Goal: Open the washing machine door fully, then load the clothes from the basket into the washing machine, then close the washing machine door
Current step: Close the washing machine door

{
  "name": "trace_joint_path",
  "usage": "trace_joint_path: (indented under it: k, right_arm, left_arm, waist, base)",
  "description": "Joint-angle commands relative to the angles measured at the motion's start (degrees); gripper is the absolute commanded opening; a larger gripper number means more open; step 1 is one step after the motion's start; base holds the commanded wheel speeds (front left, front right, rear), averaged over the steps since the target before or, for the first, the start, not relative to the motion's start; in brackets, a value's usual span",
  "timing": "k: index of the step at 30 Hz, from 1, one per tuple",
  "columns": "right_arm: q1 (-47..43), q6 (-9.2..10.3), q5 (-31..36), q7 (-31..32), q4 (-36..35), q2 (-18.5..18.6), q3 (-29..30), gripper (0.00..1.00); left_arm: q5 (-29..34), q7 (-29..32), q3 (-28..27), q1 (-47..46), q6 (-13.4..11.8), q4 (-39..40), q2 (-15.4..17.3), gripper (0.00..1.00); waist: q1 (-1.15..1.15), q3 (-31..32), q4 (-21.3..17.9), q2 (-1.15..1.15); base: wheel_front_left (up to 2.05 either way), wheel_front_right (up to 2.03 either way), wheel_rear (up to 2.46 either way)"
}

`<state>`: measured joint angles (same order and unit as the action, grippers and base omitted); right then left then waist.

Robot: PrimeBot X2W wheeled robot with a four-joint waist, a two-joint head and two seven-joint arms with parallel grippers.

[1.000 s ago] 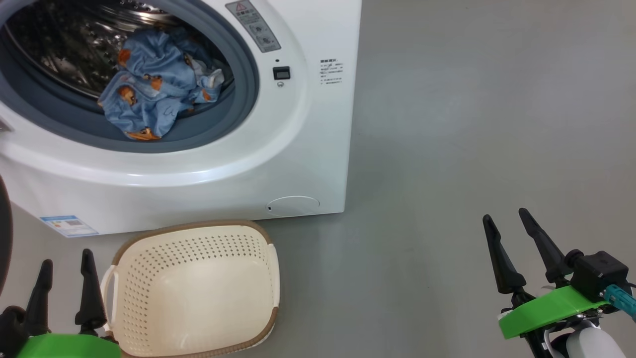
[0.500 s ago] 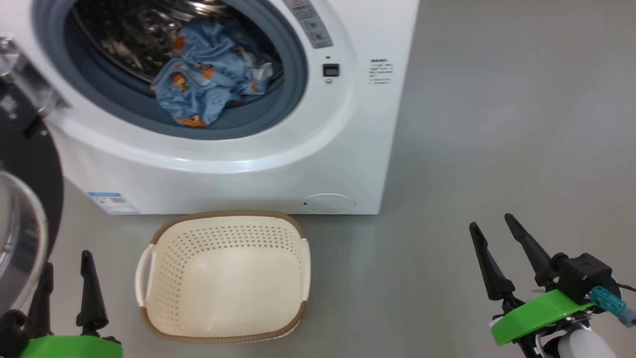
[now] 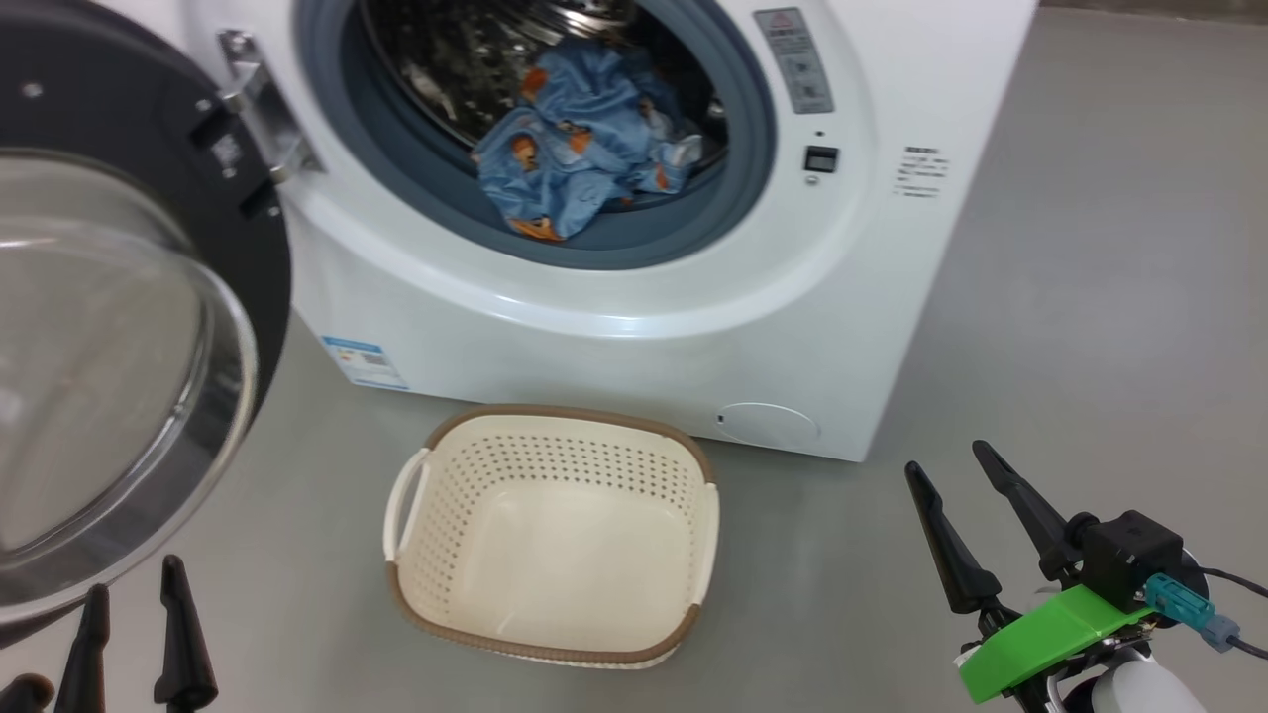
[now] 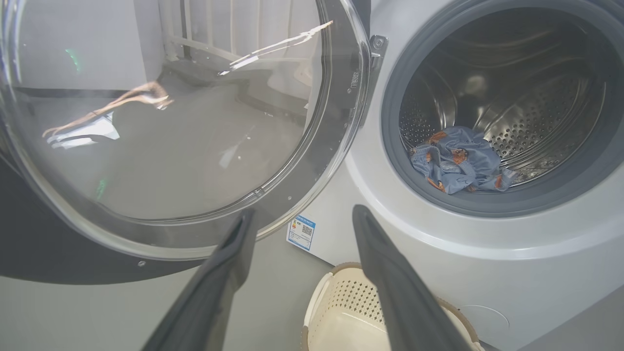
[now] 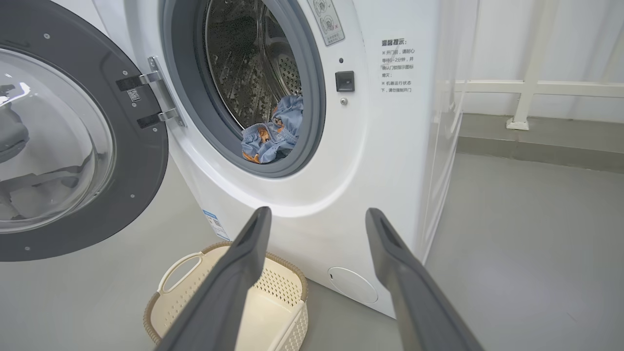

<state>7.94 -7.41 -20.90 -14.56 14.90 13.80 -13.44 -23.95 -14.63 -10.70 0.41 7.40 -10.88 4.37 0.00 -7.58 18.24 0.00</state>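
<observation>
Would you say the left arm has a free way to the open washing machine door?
Probably yes: the open left gripper hangs close by the washing machine door, nothing between them.

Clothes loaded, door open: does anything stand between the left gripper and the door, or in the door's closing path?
Nothing visible between the left gripper and the washing machine door. The empty basket sits on the floor, apparently below the door's sweep; one fold of the clothes reaches the grey seal.
</observation>
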Motion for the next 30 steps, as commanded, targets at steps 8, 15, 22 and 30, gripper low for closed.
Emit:
trace_joint_path:
  k: [8,15,22,30]
  right_arm:
    - [1.38,-0.08,-0.81,-0.44,-0.61,1.09,-1.95,1.0]
    - [1.31,-0.08,-0.82,-0.44,-0.44,1.37,-2.26,1.0]
    - [1.84,-0.08,-0.92,-0.44,-0.11,1.54,-3.04,1.0]
    - [2.8,-0.08,-1.38,-0.44,0.39,2.06,-4.21,1.0]
  left_arm:
    - [-0.18,-0.37,-2.16,0.27,0.09,1.57,0.37,1.0]
    - [-0.26,-0.37,-1.97,0.55,0.09,1.43,-0.12,1.0]
    - [-0.24,-0.37,-2.27,0.99,0.09,1.84,-0.55,1.0]
    - [-0.14,-0.37,-3.15,1.61,0.09,2.5,-1.01,1.0]
  waist:
    - [0.0,1.08,7.02,0.0]
    - [0.0,0.87,10.07,0.0]
    - [0.0,0.69,11.94,0.0]
    - [0.0,0.57,12.05,0.0]
  base:
    - [0.0,0.0,0.0]
    - [0.0,0.0,0.0]
    - [0.0,0.0,0.0]
    - [0.0,0.0,0.0]
